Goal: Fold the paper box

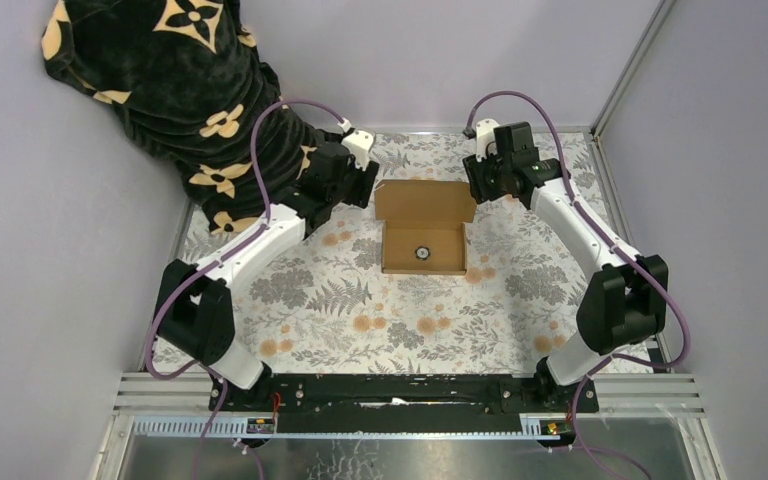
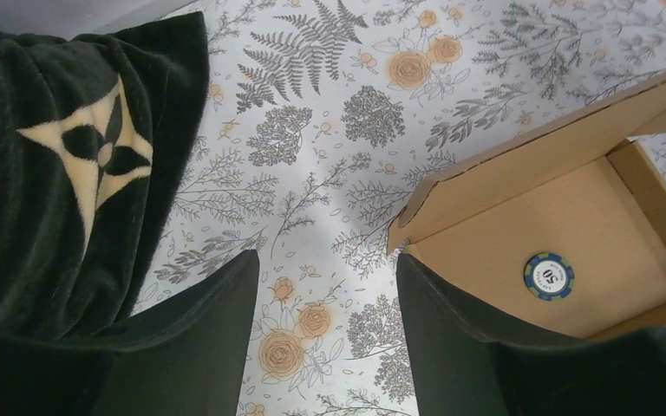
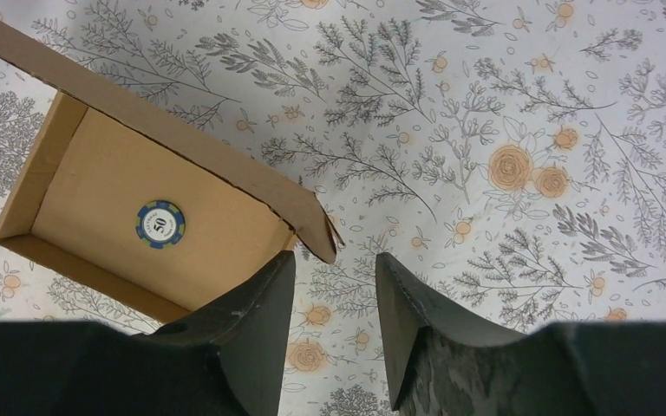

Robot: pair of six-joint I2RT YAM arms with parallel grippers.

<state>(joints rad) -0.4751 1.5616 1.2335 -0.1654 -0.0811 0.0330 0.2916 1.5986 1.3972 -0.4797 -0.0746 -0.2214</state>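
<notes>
Dark fingers fill the bottom of both wrist views. The left gripper [image 2: 325,260] stands with its jaws wide apart over bare cloth, nothing between them, and one finger tip sits just beside the left far corner of the paper box [image 1: 425,202]. The right gripper [image 3: 336,264] has a narrower gap, also with nothing in it, and the right far corner of the box's lid lies just above that gap, not pinched.

The paper box sits on the far half of the table, midway between the two grippers. Its shallow tray is formed and open at the top, and the lid flap rises from the tray's far wall, unfolded. A blue poker chip [image 2: 548,276] marked 50 lies flat on the tray floor, near its middle.

A floral tablecloth [image 1: 360,300] lies under the box. Left of the box and beyond it, a black blanket [image 1: 175,90] with cream flower motifs drapes over the table's far left corner, close behind the left arm's wrist. Right of the box, past the right arm, a metal edge strip [image 1: 610,190] borders the cloth. On the box's near side the cloth runs open as far as the mounting rail [image 1: 400,390] where both arms are bolted.
</notes>
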